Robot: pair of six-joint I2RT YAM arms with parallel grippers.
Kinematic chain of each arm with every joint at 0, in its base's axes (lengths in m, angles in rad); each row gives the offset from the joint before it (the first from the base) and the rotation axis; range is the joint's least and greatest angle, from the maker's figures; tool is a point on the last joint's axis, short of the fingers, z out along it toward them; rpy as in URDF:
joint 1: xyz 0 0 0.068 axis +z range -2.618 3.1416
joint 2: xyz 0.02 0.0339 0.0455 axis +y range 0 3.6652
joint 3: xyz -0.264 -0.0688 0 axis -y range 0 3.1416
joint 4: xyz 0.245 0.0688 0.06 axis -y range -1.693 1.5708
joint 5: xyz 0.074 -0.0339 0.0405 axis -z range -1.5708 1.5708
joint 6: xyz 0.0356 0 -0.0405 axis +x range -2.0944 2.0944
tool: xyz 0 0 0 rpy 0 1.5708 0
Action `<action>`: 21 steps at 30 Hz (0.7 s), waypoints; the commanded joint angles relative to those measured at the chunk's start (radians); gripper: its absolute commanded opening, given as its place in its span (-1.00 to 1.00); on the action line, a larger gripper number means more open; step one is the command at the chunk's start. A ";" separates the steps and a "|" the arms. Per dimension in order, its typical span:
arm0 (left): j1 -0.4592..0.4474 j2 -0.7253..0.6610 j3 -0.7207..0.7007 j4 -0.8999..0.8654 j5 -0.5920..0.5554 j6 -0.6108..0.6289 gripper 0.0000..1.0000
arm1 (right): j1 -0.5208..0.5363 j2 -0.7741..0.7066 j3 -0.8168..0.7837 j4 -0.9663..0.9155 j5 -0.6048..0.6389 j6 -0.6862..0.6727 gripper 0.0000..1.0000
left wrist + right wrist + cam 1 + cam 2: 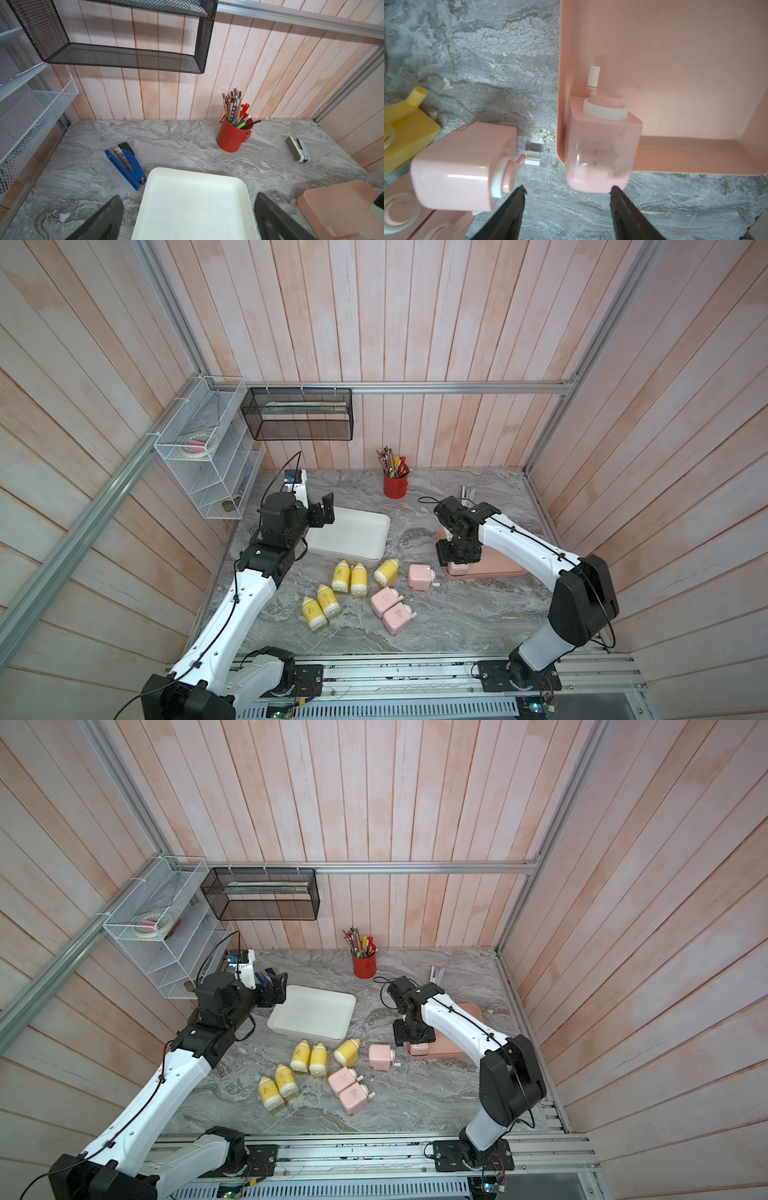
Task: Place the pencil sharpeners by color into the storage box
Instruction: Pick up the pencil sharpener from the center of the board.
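Several yellow pencil sharpeners [358, 578] lie on the marble table in front of the shallow white storage box [376, 539], which holds nothing. Three pink sharpeners [386, 600] lie to their right, one [463, 166] just beside the pink storage box [560, 83]. Another pink sharpener [602, 145] rests in that box's near corner, its base inside the rim. My right gripper [568, 189] hangs open just above that sharpener's base with nothing between its fingers. My left gripper [188, 199] stands wide open over the white box [149, 176], holding nothing.
A red pencil cup [395, 485] stands at the back of the table. A blue stapler [126, 164] lies left of the white box and a small grey stapler [298, 151] at the back right. A black mesh shelf [299, 414] and a white wire rack [208, 456] hang on the walls.
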 commanded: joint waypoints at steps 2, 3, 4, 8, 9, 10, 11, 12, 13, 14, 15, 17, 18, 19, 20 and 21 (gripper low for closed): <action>-0.007 -0.030 0.000 0.002 0.016 -0.003 0.99 | 0.056 -0.051 0.071 -0.122 0.066 0.097 0.35; -0.006 -0.032 -0.001 0.002 0.016 -0.004 0.99 | 0.073 -0.060 0.081 -0.138 0.070 0.119 0.35; -0.007 -0.035 -0.001 0.003 0.016 -0.004 0.99 | 0.092 -0.069 0.090 -0.152 0.072 0.143 0.35; -0.007 -0.044 0.001 0.002 0.013 -0.006 0.99 | 0.195 -0.109 0.097 -0.182 0.070 0.271 0.35; -0.007 -0.046 0.003 0.002 0.011 -0.008 0.99 | 0.225 -0.116 0.093 -0.182 0.069 0.307 0.35; -0.007 -0.048 0.004 -0.002 0.010 -0.010 0.99 | 0.259 -0.126 0.087 -0.179 0.065 0.348 0.35; -0.006 -0.048 0.006 -0.004 0.008 -0.010 0.99 | 0.292 -0.134 0.081 -0.175 0.059 0.386 0.35; -0.006 -0.049 0.006 -0.007 0.006 -0.011 0.99 | 0.317 -0.140 0.077 -0.177 0.057 0.420 0.35; -0.006 -0.051 0.006 -0.007 0.001 -0.013 0.99 | 0.347 -0.146 0.070 -0.178 0.064 0.463 0.36; -0.007 -0.052 0.007 -0.009 -0.003 -0.015 0.99 | 0.377 -0.154 0.060 -0.171 0.063 0.506 0.37; -0.006 -0.052 0.008 -0.009 -0.005 -0.017 0.99 | 0.401 -0.162 0.048 -0.162 0.060 0.544 0.37; -0.007 -0.051 0.014 -0.011 -0.007 -0.023 0.99 | 0.453 -0.184 0.017 -0.129 0.050 0.630 0.37; -0.007 -0.050 0.017 -0.015 -0.009 -0.026 0.99 | 0.481 -0.200 0.000 -0.107 0.041 0.678 0.37; -0.007 -0.048 0.019 -0.014 -0.007 -0.029 0.99 | 0.510 -0.215 -0.017 -0.077 0.034 0.734 0.37; -0.006 -0.049 0.021 -0.014 -0.006 -0.033 0.99 | 0.539 -0.228 -0.037 -0.040 0.023 0.789 0.37; -0.006 -0.049 0.023 -0.015 -0.004 -0.034 0.99 | 0.559 -0.236 -0.054 -0.007 0.012 0.825 0.37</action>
